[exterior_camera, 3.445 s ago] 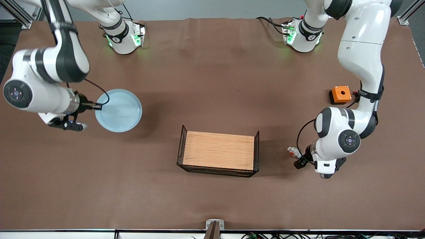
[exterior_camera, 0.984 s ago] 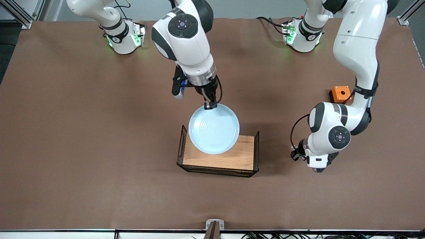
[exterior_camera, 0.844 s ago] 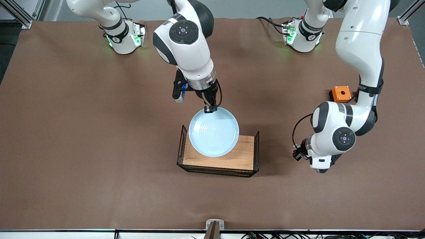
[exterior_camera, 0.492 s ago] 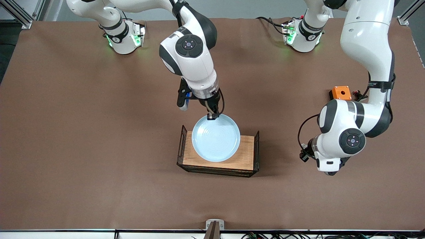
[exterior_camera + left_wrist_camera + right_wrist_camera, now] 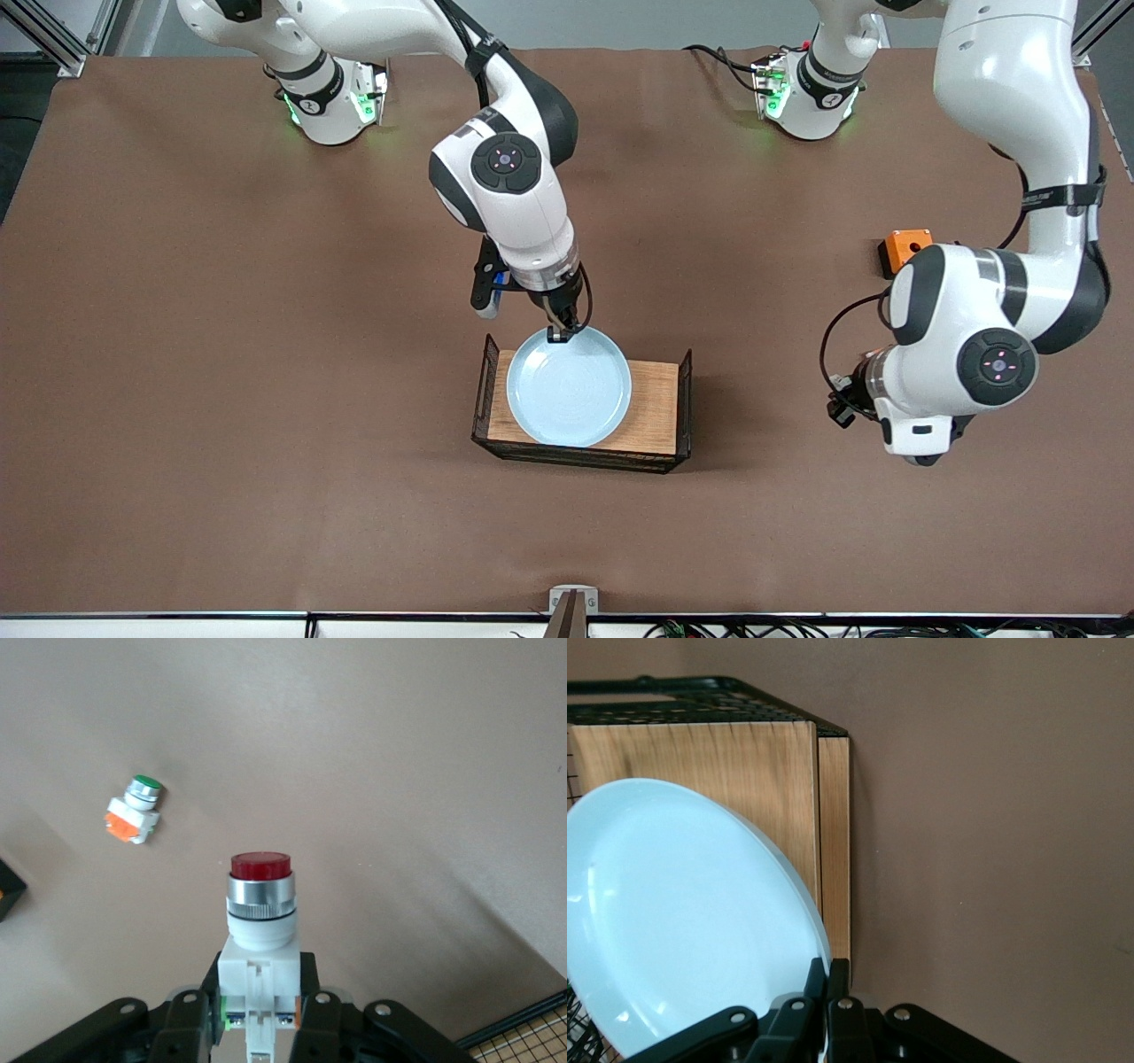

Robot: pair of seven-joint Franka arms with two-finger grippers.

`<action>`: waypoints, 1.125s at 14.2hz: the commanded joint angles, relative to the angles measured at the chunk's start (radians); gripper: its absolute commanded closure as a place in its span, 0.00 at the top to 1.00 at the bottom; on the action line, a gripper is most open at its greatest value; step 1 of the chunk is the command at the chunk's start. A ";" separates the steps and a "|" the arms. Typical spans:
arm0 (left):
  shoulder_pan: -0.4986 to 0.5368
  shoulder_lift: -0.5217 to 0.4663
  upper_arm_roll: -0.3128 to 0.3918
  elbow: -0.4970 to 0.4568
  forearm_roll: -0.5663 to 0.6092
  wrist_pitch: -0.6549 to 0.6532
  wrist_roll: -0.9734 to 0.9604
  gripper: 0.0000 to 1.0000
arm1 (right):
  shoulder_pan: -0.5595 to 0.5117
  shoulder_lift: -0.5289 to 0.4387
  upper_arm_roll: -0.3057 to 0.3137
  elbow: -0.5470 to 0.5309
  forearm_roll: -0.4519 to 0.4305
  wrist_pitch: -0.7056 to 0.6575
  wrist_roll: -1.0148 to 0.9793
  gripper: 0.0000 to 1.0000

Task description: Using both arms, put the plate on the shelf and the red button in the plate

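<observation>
The pale blue plate [image 5: 569, 390] lies low over the wooden tray [image 5: 657, 409], tilted in the right wrist view [image 5: 682, 912]. My right gripper [image 5: 558, 335] [image 5: 833, 973] is shut on the plate's rim at the edge farthest from the front camera. I cannot tell whether the plate touches the wood. The red button [image 5: 260, 904] stands up between the fingers of my left gripper [image 5: 257, 1001], which is shut on its white block. In the front view the left gripper [image 5: 842, 409] hangs over the table toward the left arm's end, and the button is hidden under the wrist.
The tray has black wire mesh ends [image 5: 485, 390] [image 5: 700, 691]. An orange box with a hole [image 5: 900, 248] sits beside the left arm. A green-capped button part [image 5: 135, 808] lies on the table below the left gripper. A corner of wire mesh [image 5: 532, 1032] shows in the left wrist view.
The right arm has carried the plate sideways, over the tray. The left arm has risen with the red button.
</observation>
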 commanded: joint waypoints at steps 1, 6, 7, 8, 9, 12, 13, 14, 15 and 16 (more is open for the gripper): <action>0.007 -0.030 -0.002 0.008 0.019 -0.040 -0.007 0.08 | -0.008 0.026 0.010 0.028 -0.023 0.028 0.019 0.05; 0.009 -0.064 -0.002 0.065 0.016 -0.126 -0.007 0.07 | -0.019 0.038 0.010 0.028 -0.025 0.032 0.017 0.13; 0.006 -0.067 -0.002 0.080 0.016 -0.152 -0.007 0.07 | -0.021 0.038 0.010 0.028 -0.025 0.032 0.016 0.14; -0.002 -0.078 -0.002 0.094 0.016 -0.175 -0.008 0.07 | -0.024 0.039 0.010 0.028 -0.025 0.040 0.016 0.16; -0.010 -0.082 -0.003 0.102 0.014 -0.189 -0.008 0.07 | -0.025 0.039 0.010 0.028 -0.023 0.048 0.014 0.23; -0.046 -0.087 -0.006 0.118 0.016 -0.212 -0.010 0.07 | -0.027 0.039 0.010 0.029 -0.023 0.049 0.014 0.78; -0.057 -0.088 -0.006 0.123 0.014 -0.212 -0.014 0.07 | -0.028 0.039 0.010 0.031 -0.023 0.049 0.013 0.87; -0.066 -0.088 -0.006 0.138 0.010 -0.212 -0.016 0.07 | -0.034 0.039 0.011 0.032 -0.022 0.049 0.017 0.96; -0.079 -0.088 -0.008 0.149 0.007 -0.210 -0.021 0.07 | -0.039 0.039 0.011 0.032 -0.021 0.049 0.013 0.99; -0.095 -0.088 -0.009 0.160 0.005 -0.206 -0.025 0.07 | -0.039 0.038 0.011 0.032 -0.021 0.048 0.013 0.99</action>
